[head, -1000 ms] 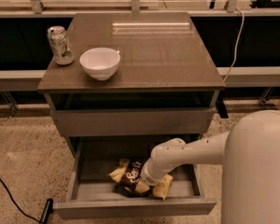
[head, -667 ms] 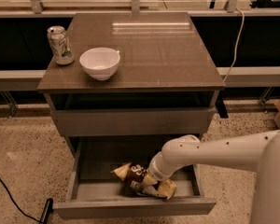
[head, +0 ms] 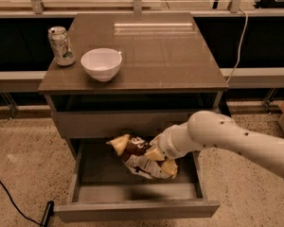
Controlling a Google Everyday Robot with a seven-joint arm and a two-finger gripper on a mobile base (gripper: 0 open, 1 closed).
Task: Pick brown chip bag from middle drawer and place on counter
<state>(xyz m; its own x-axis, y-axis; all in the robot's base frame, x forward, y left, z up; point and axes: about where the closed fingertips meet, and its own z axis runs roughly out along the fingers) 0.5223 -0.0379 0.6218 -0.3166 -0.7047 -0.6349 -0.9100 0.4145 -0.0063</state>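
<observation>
- The brown chip bag [head: 135, 154] is seen hanging over the open middle drawer [head: 137, 210], near its far side. It is judged to be clear of the gray tray, since a shadow is cast on the tray below it.
- The bag is crumpled. A dark brown middle with white lettering, a tan-yellow end at the upper left and a pale printed face turned downward can be made out.
- The bag is pinched at its right side by the gripper [head: 160, 159], which is held over the right half of the drawer.
- The grasp is judged done. The carry upward and the setting down on the counter [head: 170, 56] are left.
- A white bowl [head: 101, 64] and a silver can [head: 61, 45] are found on the counter's left, so the bag is best set down to their right.
</observation>
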